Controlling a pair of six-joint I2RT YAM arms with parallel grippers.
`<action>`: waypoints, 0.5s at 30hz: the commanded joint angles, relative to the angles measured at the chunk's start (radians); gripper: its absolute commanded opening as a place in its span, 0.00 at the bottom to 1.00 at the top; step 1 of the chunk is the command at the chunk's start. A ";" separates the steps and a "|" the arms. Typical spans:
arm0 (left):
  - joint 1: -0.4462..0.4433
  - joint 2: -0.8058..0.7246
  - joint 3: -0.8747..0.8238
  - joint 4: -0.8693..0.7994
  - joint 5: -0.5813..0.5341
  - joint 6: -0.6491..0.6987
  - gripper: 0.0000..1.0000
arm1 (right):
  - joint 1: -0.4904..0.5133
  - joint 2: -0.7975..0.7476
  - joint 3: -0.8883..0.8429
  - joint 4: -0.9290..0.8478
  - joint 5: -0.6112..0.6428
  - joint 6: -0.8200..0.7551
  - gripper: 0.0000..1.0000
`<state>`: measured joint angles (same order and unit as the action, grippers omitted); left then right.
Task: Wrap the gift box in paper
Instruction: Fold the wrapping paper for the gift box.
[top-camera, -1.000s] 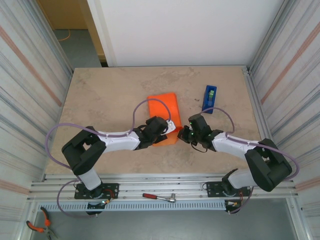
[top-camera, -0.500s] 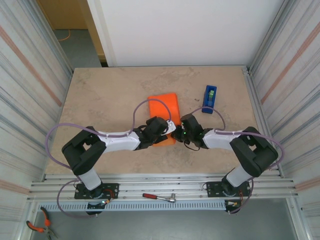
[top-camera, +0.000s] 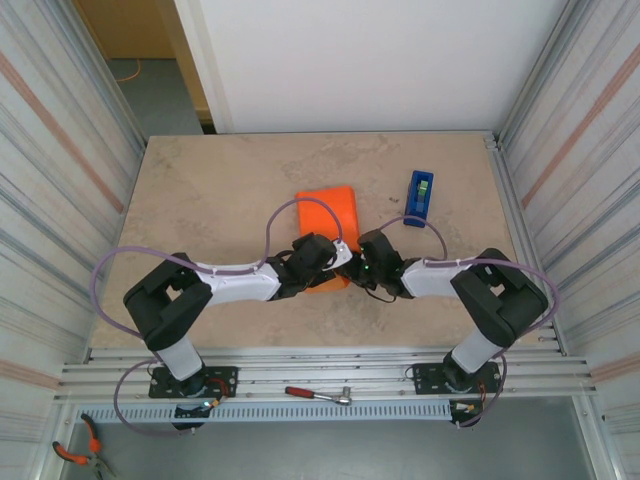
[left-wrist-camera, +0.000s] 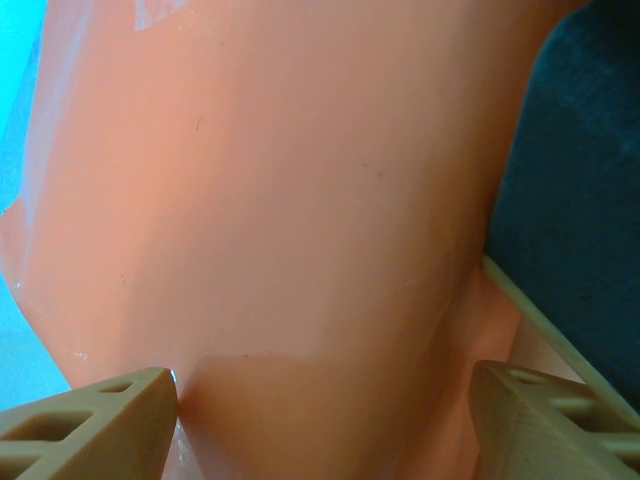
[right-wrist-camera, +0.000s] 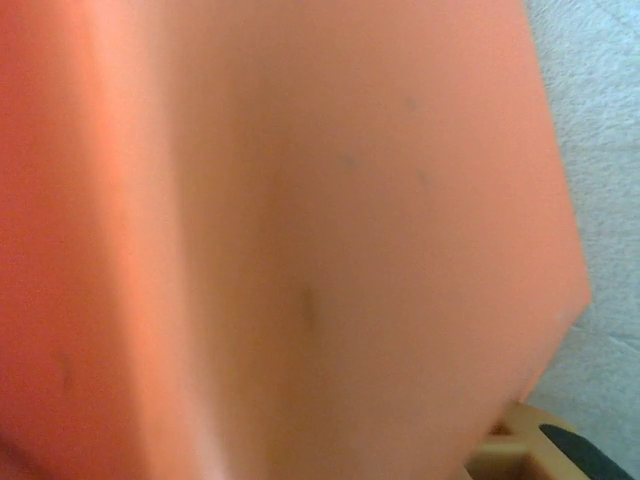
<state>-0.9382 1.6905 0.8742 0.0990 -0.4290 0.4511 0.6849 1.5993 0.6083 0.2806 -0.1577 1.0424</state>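
The orange paper (top-camera: 328, 212) lies folded into a package at the table's middle; the gift box is hidden under it. My left gripper (top-camera: 335, 260) is at the package's near end. In the left wrist view its tan fingers (left-wrist-camera: 95, 425) stand wide on either side of the orange package (left-wrist-camera: 300, 200), pressing its flanks. My right gripper (top-camera: 354, 262) is against the package's near right corner, beside the left one. In the right wrist view blurred orange paper (right-wrist-camera: 300, 220) is very close, with one fingertip (right-wrist-camera: 512, 450) at the bottom right; how its jaws stand is hidden.
A blue tape dispenser (top-camera: 419, 197) stands right of the package. Bare stone tabletop (top-camera: 210, 190) stretches to the left and back. Corrugated walls close both sides. A red-handled tool (top-camera: 318, 395) lies on the front rail and pliers (top-camera: 75, 452) lie at the bottom left.
My right gripper has moved slightly left and down at the package's near right corner. The left gripper and the package have stayed put.
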 joint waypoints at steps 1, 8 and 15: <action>-0.016 0.010 -0.016 -0.013 0.008 0.014 0.77 | -0.003 -0.080 -0.022 -0.001 -0.018 -0.002 0.37; -0.016 0.011 -0.017 -0.013 0.009 0.013 0.77 | -0.051 -0.229 -0.114 -0.058 -0.027 -0.007 0.38; -0.016 0.014 -0.015 -0.012 0.010 0.014 0.77 | -0.193 -0.379 -0.185 -0.206 -0.022 -0.028 0.09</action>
<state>-0.9440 1.6905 0.8711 0.1017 -0.4290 0.4526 0.5320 1.2533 0.4305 0.1761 -0.1806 1.0393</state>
